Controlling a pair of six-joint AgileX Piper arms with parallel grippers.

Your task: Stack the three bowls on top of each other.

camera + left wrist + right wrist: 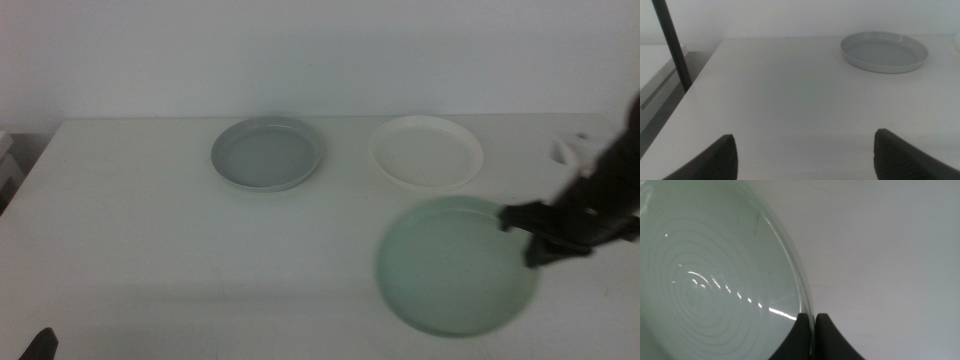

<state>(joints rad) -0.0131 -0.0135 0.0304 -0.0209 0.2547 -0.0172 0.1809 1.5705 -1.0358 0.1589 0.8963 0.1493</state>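
Note:
The pale mint green bowl hangs slightly blurred at the front right, and my right gripper is shut on its right rim. In the right wrist view the green bowl fills the left half of the picture, its rim pinched between the two dark jaws of the right gripper. The grey bowl rests at the back middle, and the white bowl lies to its right, just behind the green one. My left gripper waits open near the table's front left, far from the grey bowl.
A white part of the right arm shows at the back right. The table's left edge drops off beside a dark pole. The left gripper's tip shows at the bottom left corner.

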